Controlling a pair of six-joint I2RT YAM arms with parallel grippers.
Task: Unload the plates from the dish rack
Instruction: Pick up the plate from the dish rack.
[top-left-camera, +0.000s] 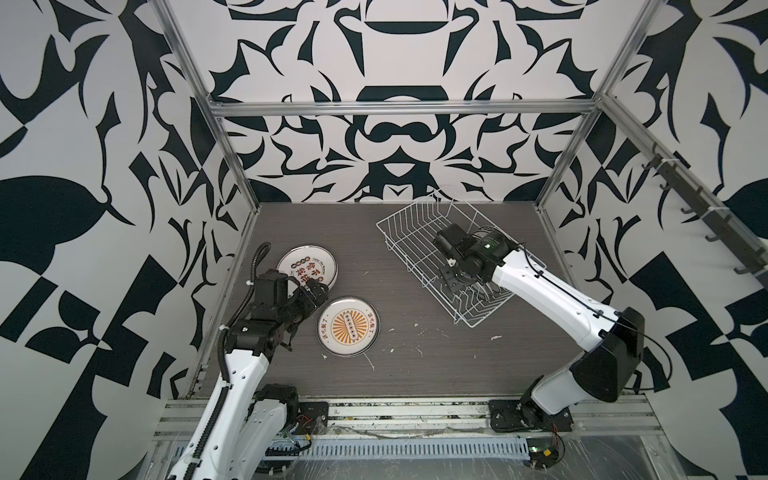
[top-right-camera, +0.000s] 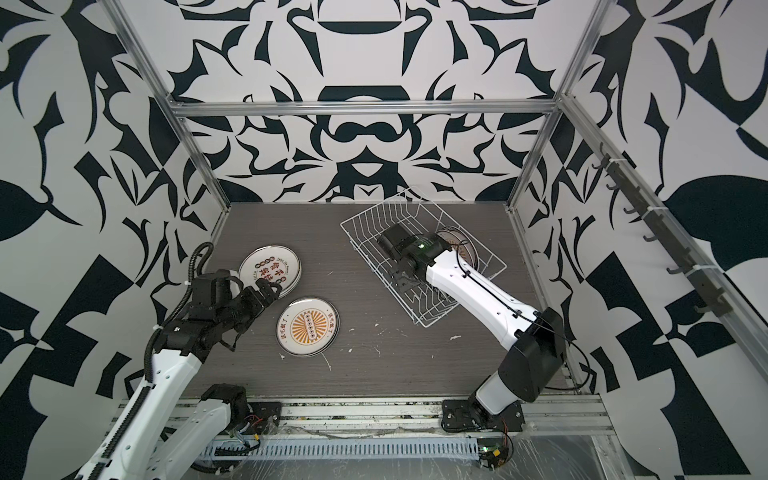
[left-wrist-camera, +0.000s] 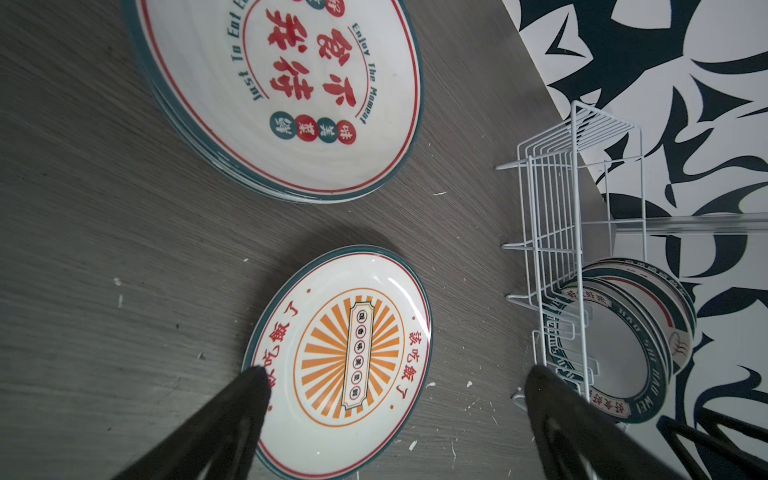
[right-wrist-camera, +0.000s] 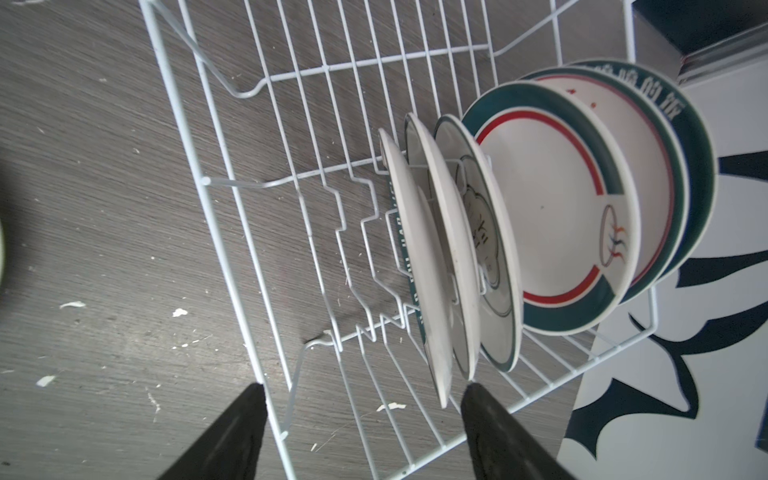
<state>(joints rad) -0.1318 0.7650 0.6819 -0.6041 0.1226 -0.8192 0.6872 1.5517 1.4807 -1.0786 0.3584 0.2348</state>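
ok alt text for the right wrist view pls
Several white plates with dark green rims stand on edge in a white wire dish rack on a grey wood-grain table. The right claw is open near the nearest plate, gripping nothing.

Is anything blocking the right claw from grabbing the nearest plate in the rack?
Nothing visible does. The right gripper, jaws open, is at the rim of the nearest plate; the dish rack wires run beside it, not across.
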